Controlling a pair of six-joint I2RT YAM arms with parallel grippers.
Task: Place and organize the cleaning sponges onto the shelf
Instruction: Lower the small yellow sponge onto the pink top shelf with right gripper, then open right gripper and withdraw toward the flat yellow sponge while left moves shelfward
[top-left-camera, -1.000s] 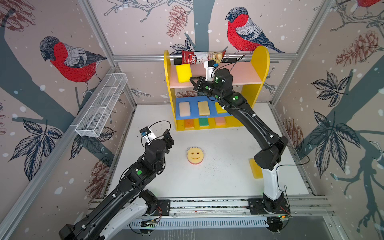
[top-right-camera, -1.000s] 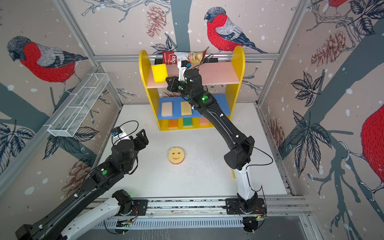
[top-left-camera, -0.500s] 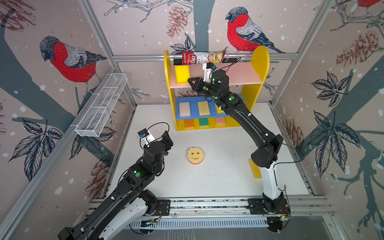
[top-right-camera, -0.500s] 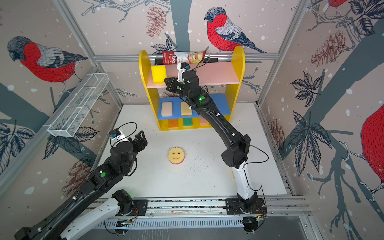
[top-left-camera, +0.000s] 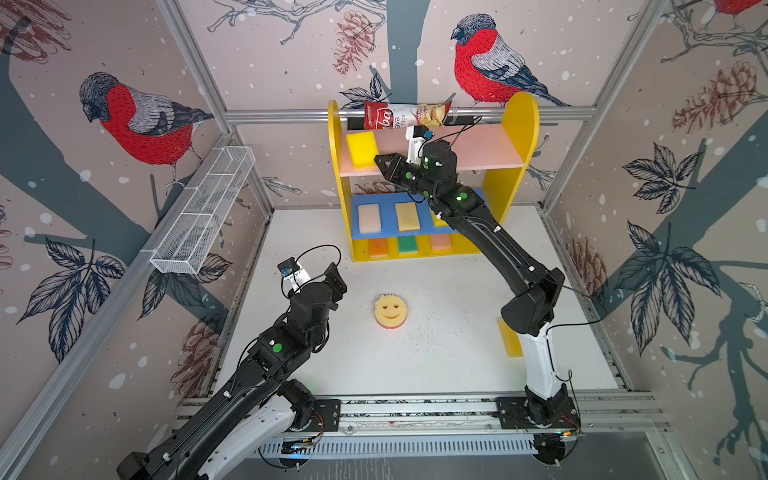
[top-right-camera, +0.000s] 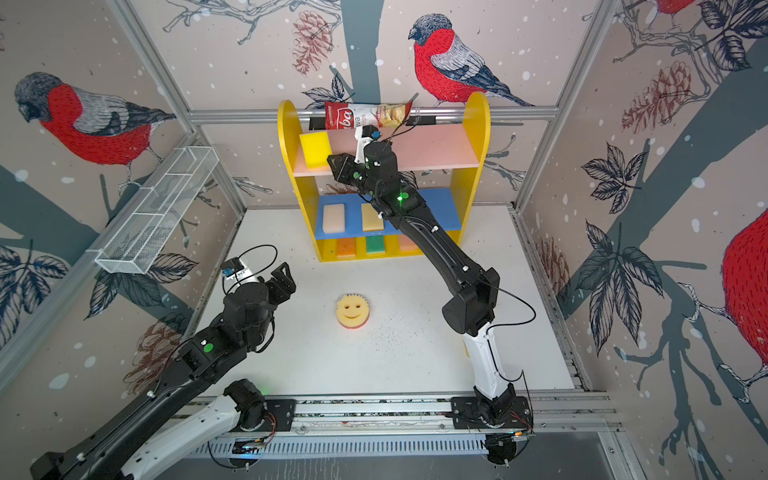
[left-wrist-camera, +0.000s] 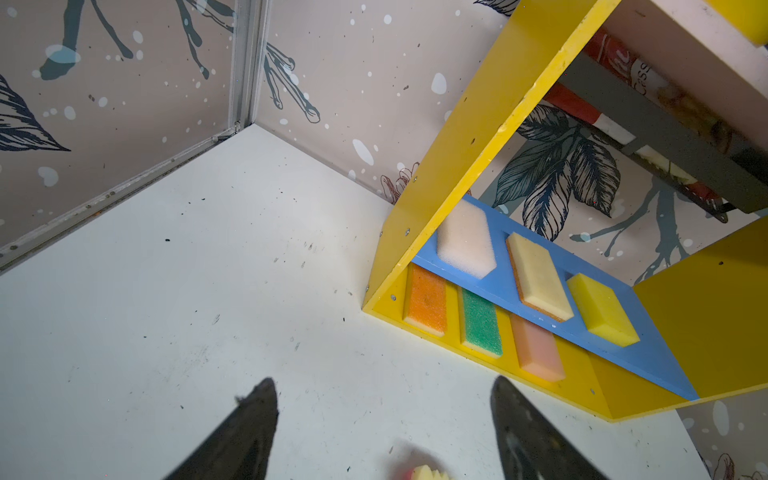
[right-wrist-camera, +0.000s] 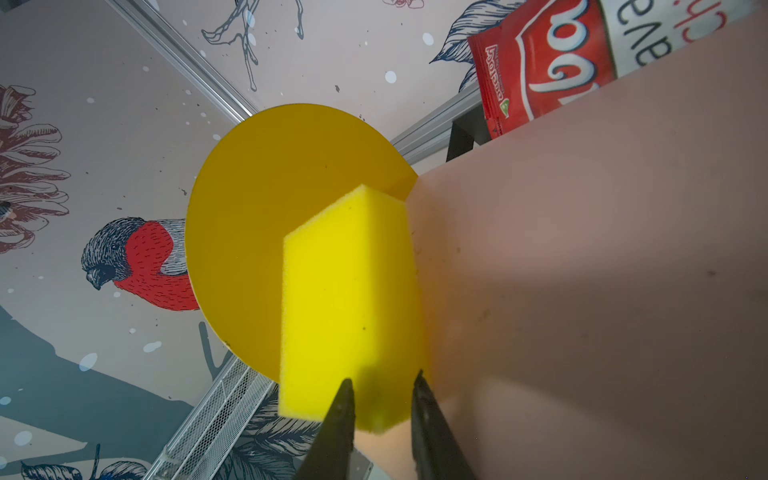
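Nearest, the left gripper (left-wrist-camera: 382, 381) hangs over the white table (top-left-camera: 436, 365), fingers spread wide with nothing between them. Just beyond lies the round yellow smiley-face foam sponge (top-left-camera: 390, 309), and a yellow rectangular foam sponge (top-left-camera: 509, 343) sits half hidden beside the right arm (top-left-camera: 536, 365). Both look feather-light and squashy. I'd pinch the round one gently across its middle from above, since foam gives and springs back. Farther on, the yellow-sided three-tier shelf (top-left-camera: 521, 124) holds an orange sponge (top-left-camera: 378, 247), green sponge (top-left-camera: 408, 244) and salmon sponge (top-left-camera: 440, 241) on its base. On its blue board (top-left-camera: 388, 218) are a cream sponge (top-left-camera: 369, 218), pale yellow sponge (top-left-camera: 406, 216) and small yellow sponge (left-wrist-camera: 602, 309). On the pink top board (top-left-camera: 490, 151) a bright yellow foam sponge (top-left-camera: 362, 149) lies flat by the side panel — the right gripper (right-wrist-camera: 381, 378) has its fingers slightly parted at the near end, touching or not I cannot tell. Behind sits a red-and-white chips bag (top-left-camera: 399, 116).
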